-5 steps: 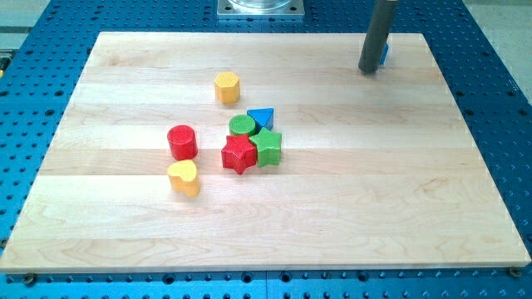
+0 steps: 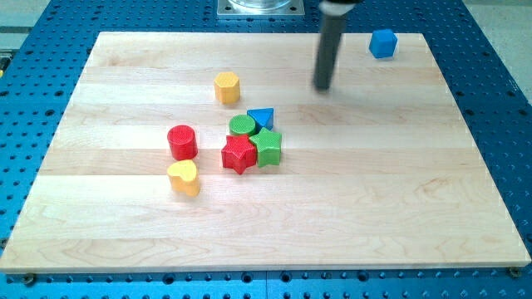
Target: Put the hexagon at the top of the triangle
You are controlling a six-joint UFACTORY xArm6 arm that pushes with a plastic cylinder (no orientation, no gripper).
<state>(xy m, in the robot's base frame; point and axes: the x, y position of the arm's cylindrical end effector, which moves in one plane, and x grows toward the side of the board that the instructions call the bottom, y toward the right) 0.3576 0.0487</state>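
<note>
Yellow hexagon [image 2: 227, 86] sits on the wooden board [image 2: 399, 199], up and left of the blue triangle [image 2: 262, 117] in the central cluster. My tip [image 2: 322, 87], a bare rod without fingers, stands right of the hexagon.

A: What sort of place was this?

B: A robotics laboratory bench. A pale wooden board [image 2: 332, 208] lay on a blue metal table [image 2: 499, 100] drilled with a regular grid of threaded holes, as on an optical breadboard.

A: Any further indications?

B: A metal mounting plate [image 2: 259, 8] sat at the view's top edge, and small coloured test blocks rested on the board.
</note>
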